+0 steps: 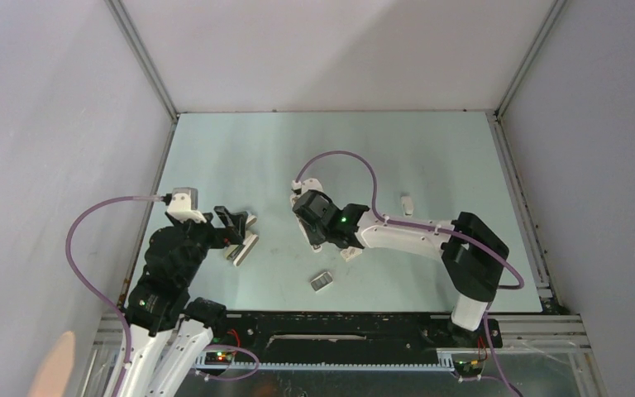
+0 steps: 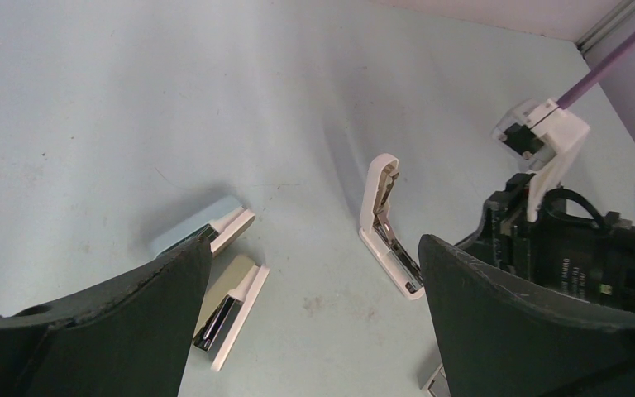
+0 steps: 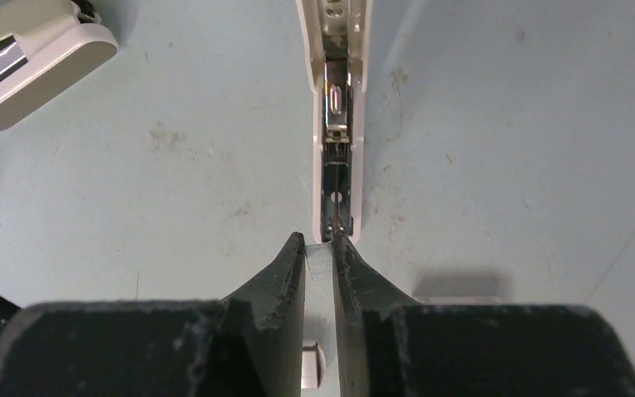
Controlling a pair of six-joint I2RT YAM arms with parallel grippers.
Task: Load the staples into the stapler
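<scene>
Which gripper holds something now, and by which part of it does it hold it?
The right gripper pinches a thin grey strip, apparently the staples, by its flat sides. The left gripper is open and holds nothing.

Looking over the whole bench, I can read nothing anywhere; the only print, faint white lettering on the black right arm [image 2: 583, 275], is too blurred.
</scene>
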